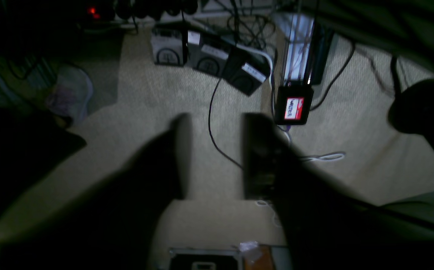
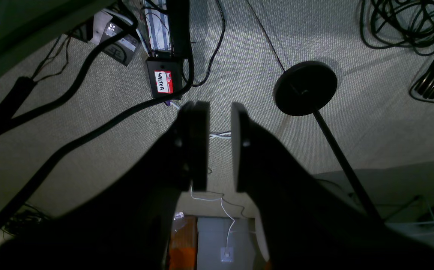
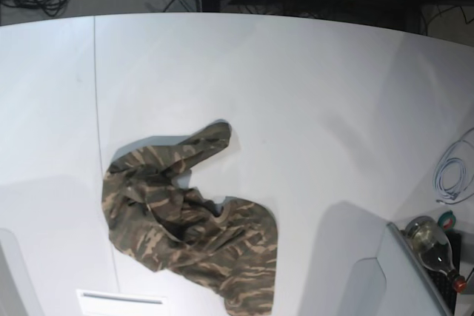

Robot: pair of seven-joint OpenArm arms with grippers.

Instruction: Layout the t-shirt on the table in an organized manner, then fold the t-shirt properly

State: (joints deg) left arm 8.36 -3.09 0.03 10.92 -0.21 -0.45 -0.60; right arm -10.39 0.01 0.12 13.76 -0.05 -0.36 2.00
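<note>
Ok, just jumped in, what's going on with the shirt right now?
Nothing is handling it yet. The t-shirt lies crumpled on the table, not spread out. The left hand and right hand are both empty, jaws slightly apart, and their wrist cameras show only carpeted floor and cables, not the table.

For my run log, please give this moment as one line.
shirt: crumpled on table, not laid out | left end effector: open, empty, above carpet | right end effector: open, empty

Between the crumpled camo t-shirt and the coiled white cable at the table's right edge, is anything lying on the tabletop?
Nothing: the base view shows bare table between the t-shirt and white cable.
</note>
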